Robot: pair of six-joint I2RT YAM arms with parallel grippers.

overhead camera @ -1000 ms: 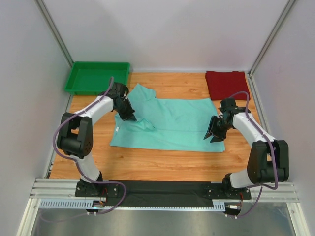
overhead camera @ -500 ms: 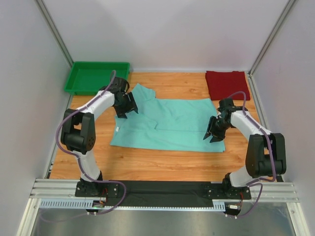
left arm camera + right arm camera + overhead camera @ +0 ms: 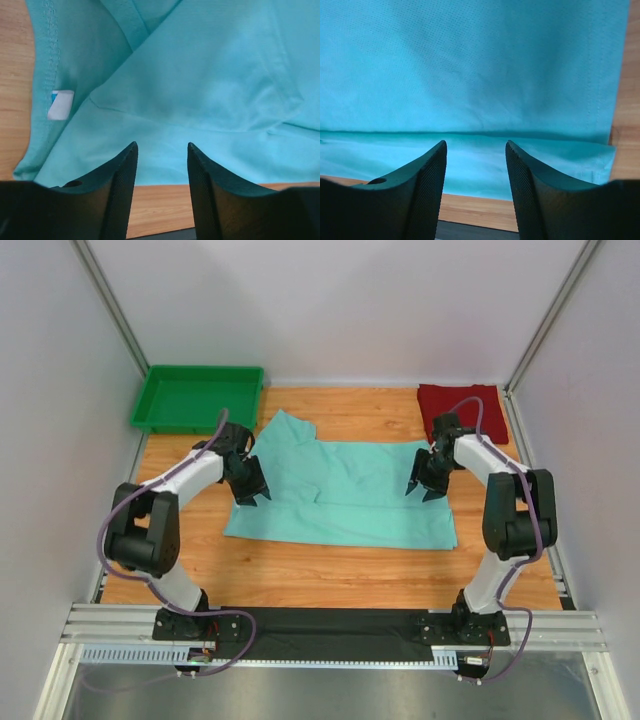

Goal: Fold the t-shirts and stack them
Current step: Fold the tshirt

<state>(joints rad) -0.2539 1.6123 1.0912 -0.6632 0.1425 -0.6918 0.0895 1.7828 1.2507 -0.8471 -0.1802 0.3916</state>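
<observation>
Mint-green t-shirt [image 3: 345, 490] lies spread across the middle of the wooden surface [image 3: 330, 565]. The left arm [image 3: 190, 472] bends over its left edge and the right arm [image 3: 485, 462] over its right edge, both sets of jaws spread, empty and pointing down at the cloth. Only the left wrist view picks out the white neck label [image 3: 60, 104]; only the overhead view shows the dark red t-shirt [image 3: 460, 410], folded at the far right corner.
</observation>
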